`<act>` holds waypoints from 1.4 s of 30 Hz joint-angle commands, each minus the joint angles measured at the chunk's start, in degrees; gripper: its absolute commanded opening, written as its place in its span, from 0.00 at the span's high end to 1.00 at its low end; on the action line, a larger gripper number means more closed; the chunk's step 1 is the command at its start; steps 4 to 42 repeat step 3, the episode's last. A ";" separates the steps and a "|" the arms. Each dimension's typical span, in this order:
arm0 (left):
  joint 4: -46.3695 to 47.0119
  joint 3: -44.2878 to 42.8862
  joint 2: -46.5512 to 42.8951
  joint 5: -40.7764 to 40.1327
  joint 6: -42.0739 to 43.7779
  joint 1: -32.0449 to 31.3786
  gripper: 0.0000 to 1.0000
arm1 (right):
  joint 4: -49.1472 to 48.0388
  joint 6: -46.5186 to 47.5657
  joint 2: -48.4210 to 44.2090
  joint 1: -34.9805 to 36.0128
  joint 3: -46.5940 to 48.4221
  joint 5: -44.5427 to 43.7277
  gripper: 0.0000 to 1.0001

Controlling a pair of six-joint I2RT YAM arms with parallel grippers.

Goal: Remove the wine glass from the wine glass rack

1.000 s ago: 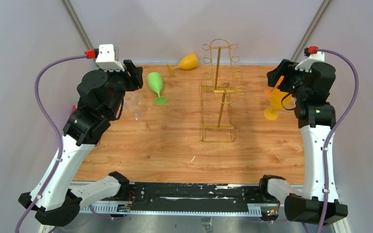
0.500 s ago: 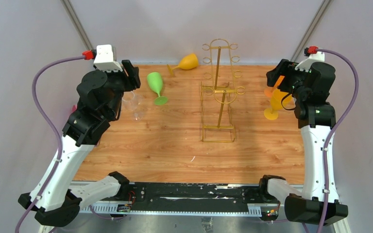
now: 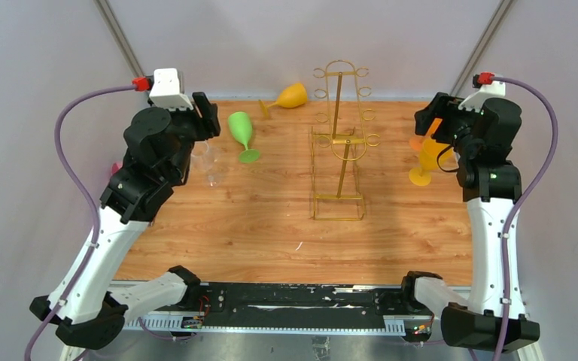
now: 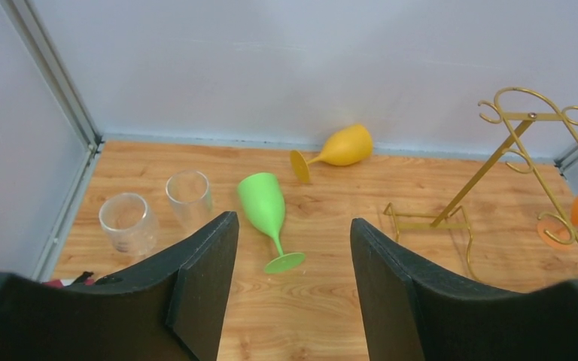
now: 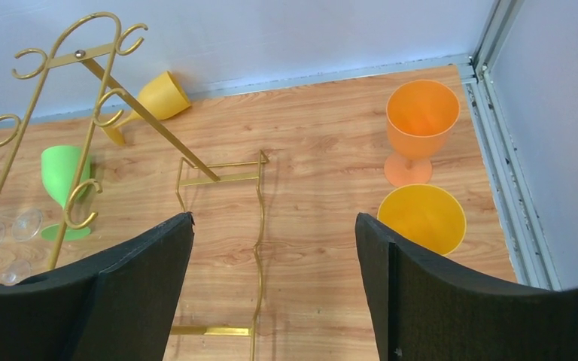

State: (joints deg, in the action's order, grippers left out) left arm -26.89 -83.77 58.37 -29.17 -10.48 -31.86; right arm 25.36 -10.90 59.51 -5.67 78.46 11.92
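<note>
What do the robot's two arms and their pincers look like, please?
The left arm and right arm match: white lower links, black joints and bases. A purple cable loops along each to a red plug on a white wrist box. The left pincer and right pincer have matte black fingers.

Two matching arms rise from the black rail (image 3: 293, 304): the left arm (image 3: 94, 252) and the right arm (image 3: 489, 233), with white shells nearest the rail and bulky black joints farther up. A purple cable (image 3: 59, 131) loops outside the left one, and a second purple cable (image 3: 554, 147) outside the right. Each ends in a red plug (image 3: 142, 83) on a white camera box (image 3: 169, 86). The left claw (image 4: 292, 226) and right claw (image 5: 275, 226) show broad matte-black fingers (image 4: 199, 286) with rounded edges.
</note>
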 commanded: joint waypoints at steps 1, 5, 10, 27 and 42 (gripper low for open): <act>-0.18 -0.43 0.02 -1.15 -0.07 0.02 0.38 | 2.21 1.78 -0.36 1.45 0.55 -4.44 0.15; -0.25 -0.43 0.00 -1.08 -0.07 0.00 0.37 | 2.23 1.50 -0.56 1.45 0.58 -4.75 0.13; -0.25 -0.43 0.00 -1.08 -0.07 0.00 0.37 | 2.23 1.50 -0.56 1.45 0.58 -4.75 0.13; -0.25 -0.43 0.00 -1.08 -0.07 0.00 0.37 | 2.23 1.50 -0.56 1.45 0.58 -4.75 0.13; -0.25 -0.43 0.00 -1.08 -0.07 0.00 0.37 | 2.23 1.50 -0.56 1.45 0.58 -4.75 0.13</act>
